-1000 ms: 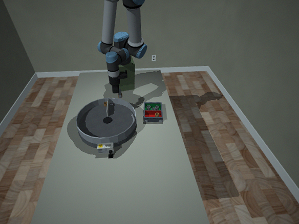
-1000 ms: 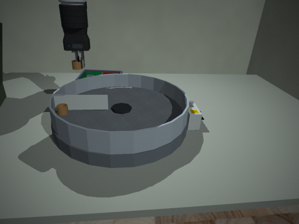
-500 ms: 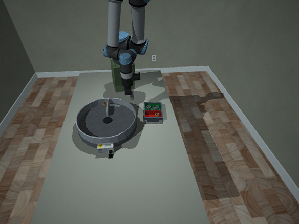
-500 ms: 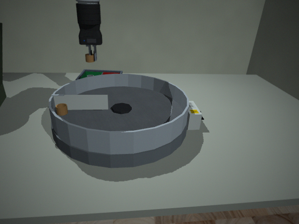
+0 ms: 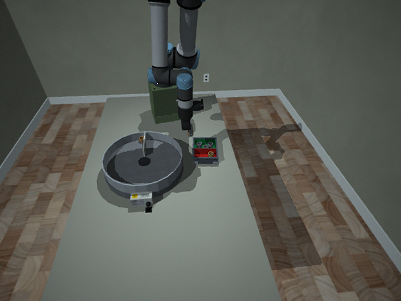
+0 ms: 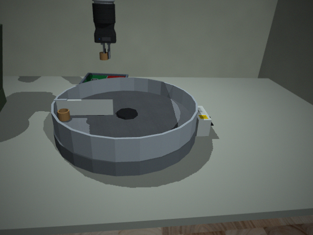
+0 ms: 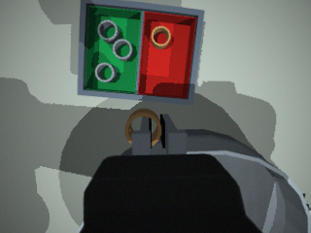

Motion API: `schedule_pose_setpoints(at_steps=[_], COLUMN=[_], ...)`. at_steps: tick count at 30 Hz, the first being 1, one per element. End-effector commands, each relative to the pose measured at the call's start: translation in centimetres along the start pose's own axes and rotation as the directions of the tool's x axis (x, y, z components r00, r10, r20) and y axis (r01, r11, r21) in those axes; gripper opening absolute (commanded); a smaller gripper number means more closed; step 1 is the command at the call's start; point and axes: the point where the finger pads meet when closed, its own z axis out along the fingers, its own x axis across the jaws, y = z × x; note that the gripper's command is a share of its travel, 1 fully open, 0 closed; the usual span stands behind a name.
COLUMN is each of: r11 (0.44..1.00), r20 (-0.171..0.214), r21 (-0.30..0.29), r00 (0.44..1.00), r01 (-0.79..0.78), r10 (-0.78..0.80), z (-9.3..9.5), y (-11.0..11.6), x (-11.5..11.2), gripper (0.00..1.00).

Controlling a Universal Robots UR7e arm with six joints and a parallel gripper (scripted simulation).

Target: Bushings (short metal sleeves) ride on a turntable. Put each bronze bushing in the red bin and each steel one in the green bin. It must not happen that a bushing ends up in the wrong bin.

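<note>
My gripper (image 5: pixel 190 132) (image 6: pixel 106 52) (image 7: pixel 155 124) is shut on the wall of a bronze bushing (image 6: pixel 103 56) (image 7: pixel 128 127), one finger inside the ring and one outside. It hangs above the table, just short of the divided tray in the wrist view. The green bin (image 5: pixel 204 140) (image 7: pixel 128 80) holds three steel bushings, one of them nearest me (image 7: pixel 98 73). The red bin (image 5: pixel 198 153) (image 7: pixel 156 70) holds one bronze bushing (image 5: pixel 210 154) (image 7: pixel 154 40). Another bronze bushing (image 5: pixel 140 139) (image 6: pixel 63 115) stands on the turntable (image 5: pixel 131 173) (image 6: pixel 151 118) near its wall.
A raised round wall (image 5: pixel 144 187) (image 6: pixel 127 149) surrounds the turntable. A thin upright plate (image 5: pixel 144 147) (image 6: pixel 88 107) reaches inward beside the standing bushing. A white box (image 5: pixel 136 202) (image 6: pixel 203 129) adjoins the wall. A green pedestal (image 5: pixel 163 105) stands at the back.
</note>
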Motion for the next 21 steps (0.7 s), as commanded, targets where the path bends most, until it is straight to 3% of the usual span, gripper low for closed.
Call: schedule_pose_setpoints(at_steps=[1,3,21], r11=[1.000,1.000,1.000], r20=[0.001,0.001,0.000], r21=[-0.003,-0.003,-0.002], r00=[1.000,1.000,1.000], r01=[-0.001,-0.001,-0.001], r10=[0.001,0.001,0.001], z=[0.1,0.1,0.0], y=[-3.9,-5.0,-5.0], x=[1.5,1.9,1.9], gripper=[0.00,0.00,0.00])
